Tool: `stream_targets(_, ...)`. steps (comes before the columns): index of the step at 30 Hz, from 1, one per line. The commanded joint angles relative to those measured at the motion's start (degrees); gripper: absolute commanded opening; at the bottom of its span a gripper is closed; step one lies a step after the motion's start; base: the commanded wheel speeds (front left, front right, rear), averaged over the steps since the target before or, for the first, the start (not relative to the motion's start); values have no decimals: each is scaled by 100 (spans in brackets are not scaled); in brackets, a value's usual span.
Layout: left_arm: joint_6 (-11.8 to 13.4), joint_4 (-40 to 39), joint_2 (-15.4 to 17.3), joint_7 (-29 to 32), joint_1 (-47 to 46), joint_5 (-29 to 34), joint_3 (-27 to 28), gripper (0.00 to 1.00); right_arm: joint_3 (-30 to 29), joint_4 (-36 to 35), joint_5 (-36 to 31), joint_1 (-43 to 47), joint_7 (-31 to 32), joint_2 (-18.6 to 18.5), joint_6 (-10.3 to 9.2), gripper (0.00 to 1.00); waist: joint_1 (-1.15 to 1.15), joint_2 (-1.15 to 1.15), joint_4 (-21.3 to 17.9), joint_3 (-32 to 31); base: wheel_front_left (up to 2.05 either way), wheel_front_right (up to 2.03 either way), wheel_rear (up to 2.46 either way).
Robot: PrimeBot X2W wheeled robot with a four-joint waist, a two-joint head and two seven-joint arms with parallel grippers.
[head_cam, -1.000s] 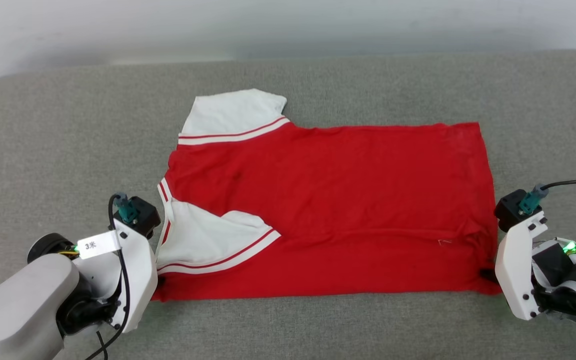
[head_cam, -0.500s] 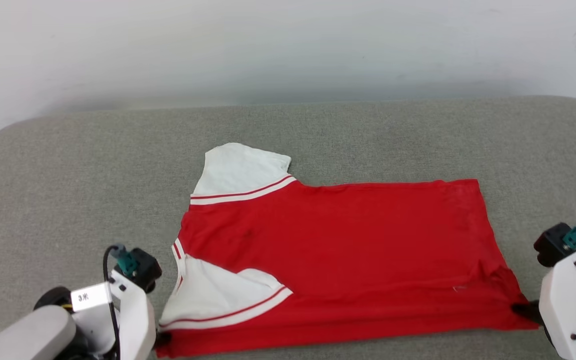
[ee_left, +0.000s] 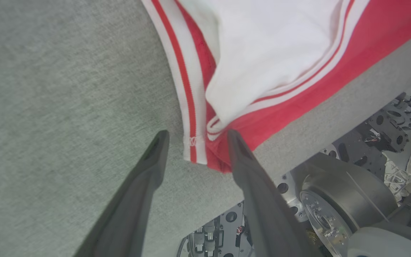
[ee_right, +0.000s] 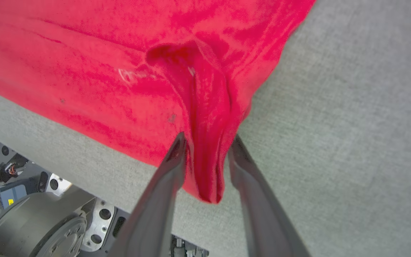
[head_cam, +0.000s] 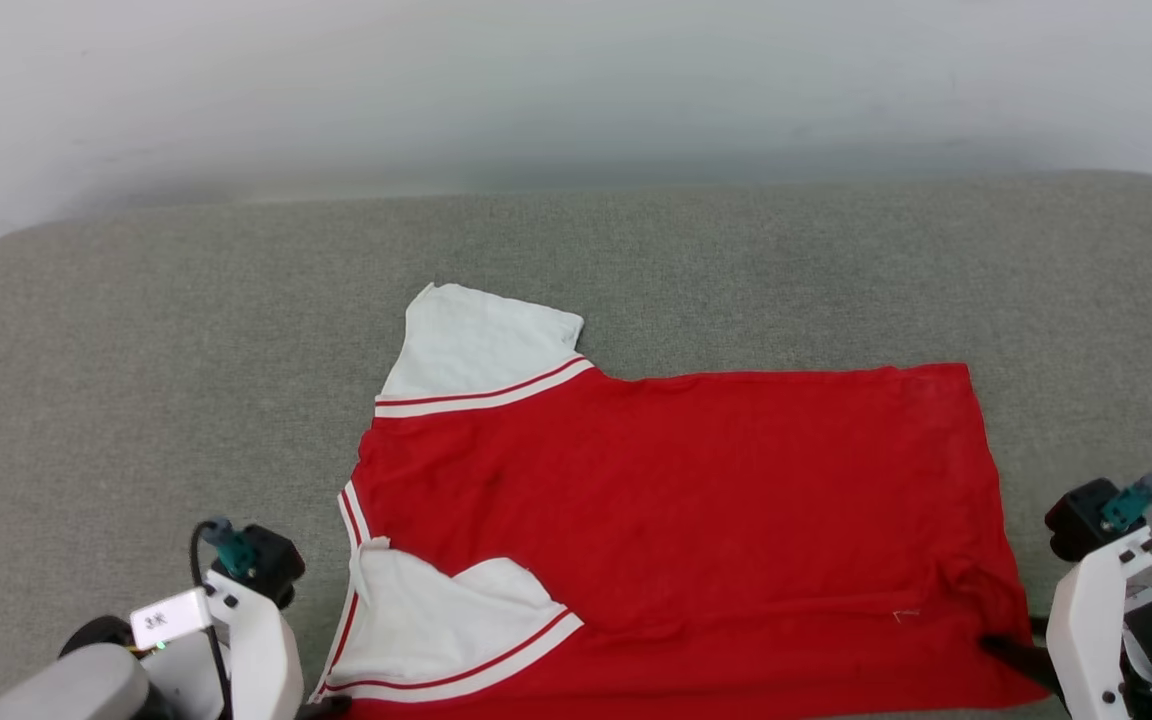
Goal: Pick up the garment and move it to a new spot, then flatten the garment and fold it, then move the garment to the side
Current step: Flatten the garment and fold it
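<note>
Currently the red shirt lies spread flat on the grey cushion, toward the cushion's front edge and well clear of its back edge by the pale wall. Its neck end points to the cushion's left side and its hem to the right side. One white sleeve with striped trim sticks out toward the back of the cushion. The other sleeve is folded in over the red body near the front edge. The left claw sits at the cushion's front left, beside the shirt's corner. Its two dark fingers stand wide apart, with the striped trim of that corner lying between the tips. The right claw sits at the front right, at the hem corner. Its fingers are only narrowly parted, with a raised ridge of red cloth standing between them. I cannot tell whether they press on that ridge or merely flank it.
</note>
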Motion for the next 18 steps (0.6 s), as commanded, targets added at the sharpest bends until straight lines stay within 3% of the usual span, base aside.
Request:
stream_targets(1,-17,-26,54,-87,-83,-5,97,100,-63,-51,-38,66,-104,36,-4,100,0,0,7,-53,0,0,0)
stream_targets(5,-2,-194,217,-293,-231,-23,320,100,-334,-224,-334,51,-628,-7,-4,100,0,0,-7,-168,0,0,0)
stream_targets(9,182,-341,311,-739,-529,210,650,100,-878,-392,-785,-34,-1440,114,-3,100,0,0,-58,-174,0,0,0)
stream_targets(14,443,-305,223,-1144,-1010,665,883,100,-2021,-490,-1583,-7,-2543,596,-3,100,0,0,-183,17,0,0,0)
stream_targets(18,557,-162,113,-1183,-1555,857,1057,100,-2789,-957,-2334,182,-3193,1093,-3,100,0,0,-337,336,0,0,0)
